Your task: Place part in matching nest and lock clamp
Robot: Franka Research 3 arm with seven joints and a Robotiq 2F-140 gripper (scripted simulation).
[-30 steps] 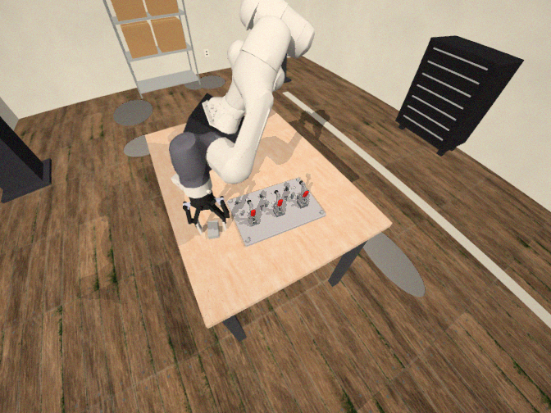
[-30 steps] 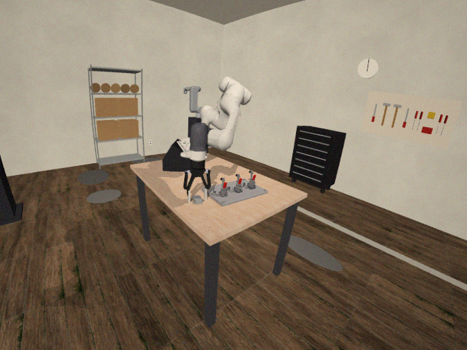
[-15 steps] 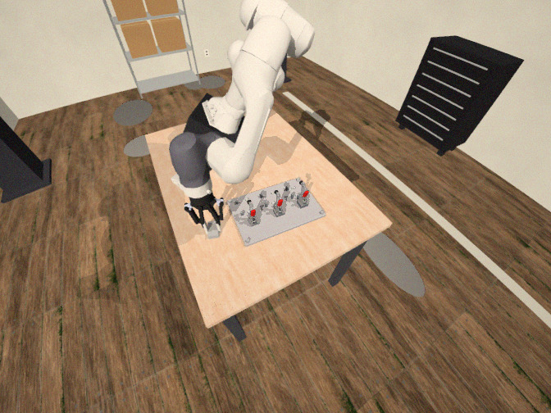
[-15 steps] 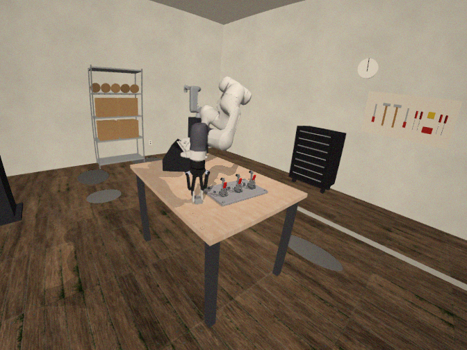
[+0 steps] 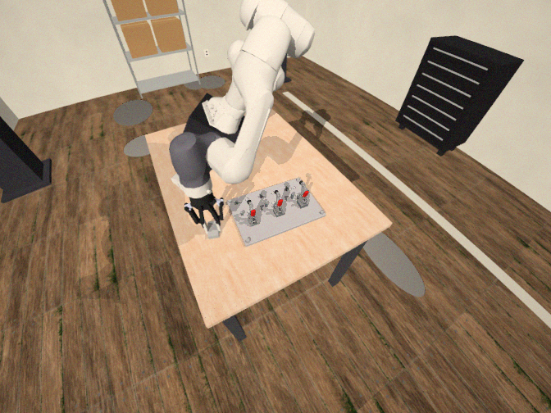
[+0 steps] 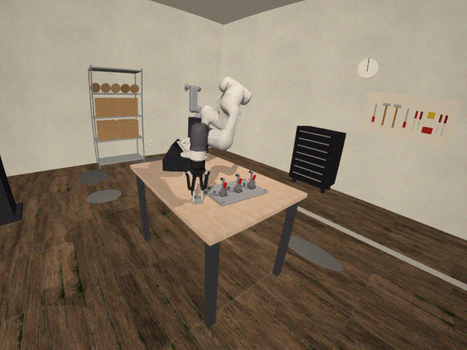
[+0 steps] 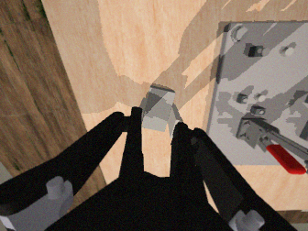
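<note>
The part, a small grey block (image 5: 213, 231) (image 6: 197, 200) (image 7: 159, 106), is on the table beside the fixture's left edge. My gripper (image 5: 211, 228) (image 6: 197, 196) (image 7: 158, 108) points down around it, with one finger pad against each long side, and is shut on it. The pads hide its sides. The fixture is a grey plate (image 5: 284, 227) (image 6: 242, 198) (image 7: 249, 158) with three nests and three red-handled clamps: left (image 5: 252, 218), middle (image 5: 279, 208) and right (image 5: 303, 199). Their bars look raised in the exterior view. Nest sizes are too small to tell.
The table's left edge (image 7: 72, 92) runs close beside the gripper. The nearest clamp's red handle (image 7: 285, 159) sticks up at the right in the wrist view. A black wedge-shaped stand (image 6: 175, 160) is at the rear of the table near the arm's base.
</note>
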